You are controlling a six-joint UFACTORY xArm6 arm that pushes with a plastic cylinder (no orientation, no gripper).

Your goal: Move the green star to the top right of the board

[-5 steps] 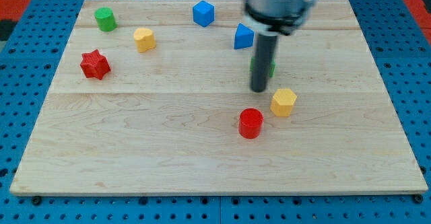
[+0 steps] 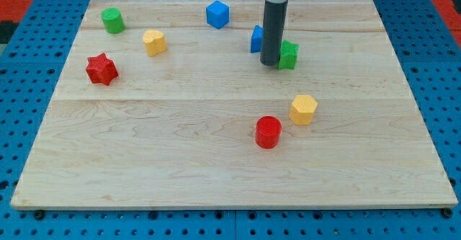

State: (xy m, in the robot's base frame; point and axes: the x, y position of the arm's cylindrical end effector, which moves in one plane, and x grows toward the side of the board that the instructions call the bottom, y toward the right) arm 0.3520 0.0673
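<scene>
Eight small blocks sit on a pale wooden board [image 2: 216, 161], which lies on a blue pegboard bench [image 2: 29, 110] dotted with holes; a strip of red shows at the view's top left corner and again at the top right.

Going from the view's left, a red star [image 2: 101, 68] sits near the left edge, with a green cylinder [image 2: 112, 19] above it close to the top left corner. Next comes a yellow block [image 2: 154, 42], its shape hard to make out, then a blue cube [image 2: 217, 14] near the top edge. Lower down, towards the middle, stands a red cylinder [image 2: 268, 132]. A blue block [image 2: 256, 38] is half hidden behind the dark rod, so its shape cannot be told. The rod's upper part is cut off by the view's top. My tip [image 2: 271, 64] rests on the board, touching the left side of the green star [image 2: 288, 55], which lies right of centre in the upper half, well short of the top right corner. A yellow hexagonal block [image 2: 303, 109] sits just right of the red cylinder.

There is no claw here to open or close, only the plain rod.
</scene>
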